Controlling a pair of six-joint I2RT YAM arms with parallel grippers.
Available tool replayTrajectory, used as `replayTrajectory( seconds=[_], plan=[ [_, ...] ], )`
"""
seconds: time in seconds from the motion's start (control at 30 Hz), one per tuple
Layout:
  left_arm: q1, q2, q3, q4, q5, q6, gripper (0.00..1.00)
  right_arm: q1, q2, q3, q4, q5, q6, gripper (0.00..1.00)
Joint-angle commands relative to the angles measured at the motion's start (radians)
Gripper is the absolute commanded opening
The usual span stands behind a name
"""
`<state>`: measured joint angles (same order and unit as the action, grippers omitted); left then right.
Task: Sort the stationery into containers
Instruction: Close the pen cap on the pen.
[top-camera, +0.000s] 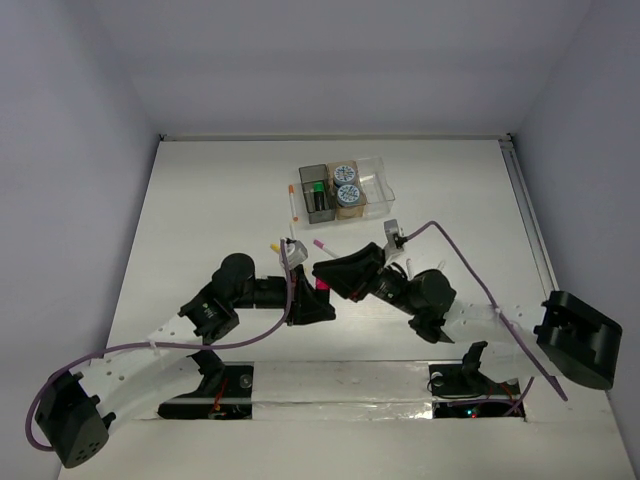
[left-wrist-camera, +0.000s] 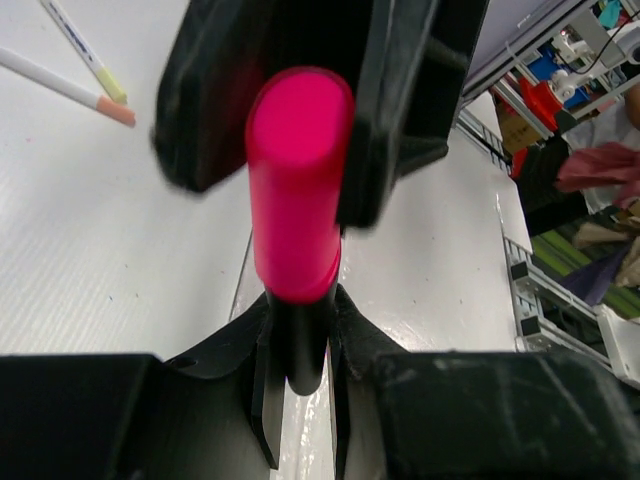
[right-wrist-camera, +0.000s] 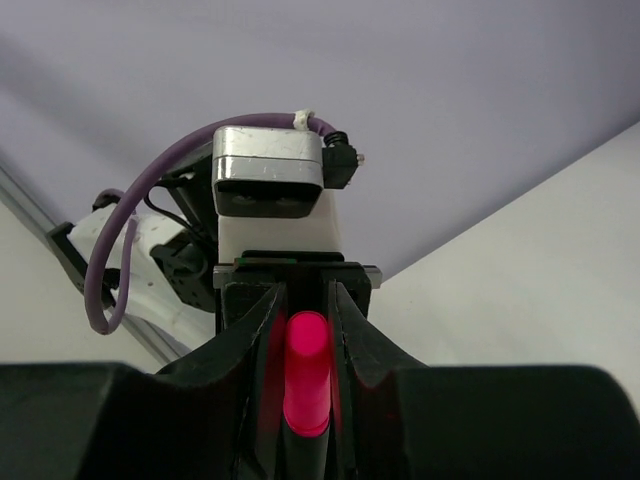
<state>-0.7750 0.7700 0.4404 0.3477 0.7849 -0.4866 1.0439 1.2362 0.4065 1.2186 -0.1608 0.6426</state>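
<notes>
A short marker with a black barrel and magenta cap (top-camera: 322, 288) is held off the table between my two grippers, mid-table in front of the bases. My left gripper (top-camera: 314, 303) is shut on the black barrel (left-wrist-camera: 298, 345). My right gripper (top-camera: 328, 272) is shut on the magenta cap (right-wrist-camera: 306, 375). In the left wrist view the right gripper's fingers (left-wrist-camera: 405, 110) flank the cap (left-wrist-camera: 297, 190). The joined bins stand further back: dark grey (top-camera: 306, 177) with a green-capped black marker, amber (top-camera: 349, 211) with two tape rolls (top-camera: 347, 184), and clear (top-camera: 378, 180).
Thin white pens lie loose on the table: an orange-capped one (top-camera: 292, 203) left of the bins, a yellow-capped one (top-camera: 279, 245) and a pink-capped one (top-camera: 323, 244) just behind the grippers. Two of them show in the left wrist view (left-wrist-camera: 90, 60). Purple cables loop over both arms.
</notes>
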Motion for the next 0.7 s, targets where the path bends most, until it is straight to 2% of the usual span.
replayTrajectory(
  seconds=[0.0, 0.1, 0.37, 0.53, 0.67],
  plan=[
    [0.082, -0.034, 0.208, 0.445, -0.222, 0.000, 0.00, 0.142, 0.157, -0.138, -0.243, -0.304, 0.066, 0.00],
    [0.091, -0.040, 0.230, 0.416, -0.220, 0.011, 0.00, 0.160, 0.181, -0.182, -0.194, -0.284, 0.092, 0.00],
    [0.100, -0.049, 0.284, 0.340, -0.231, 0.046, 0.00, 0.225, 0.141, -0.253, -0.280, -0.235, 0.121, 0.00],
    [0.100, -0.017, 0.274, 0.366, -0.230, 0.039, 0.00, 0.281, 0.195, -0.198, -0.343, -0.256, 0.111, 0.00],
    [0.129, -0.032, 0.287, 0.349, -0.234, 0.049, 0.00, 0.292, 0.195, -0.259, -0.306, -0.250, 0.153, 0.00]
  ],
)
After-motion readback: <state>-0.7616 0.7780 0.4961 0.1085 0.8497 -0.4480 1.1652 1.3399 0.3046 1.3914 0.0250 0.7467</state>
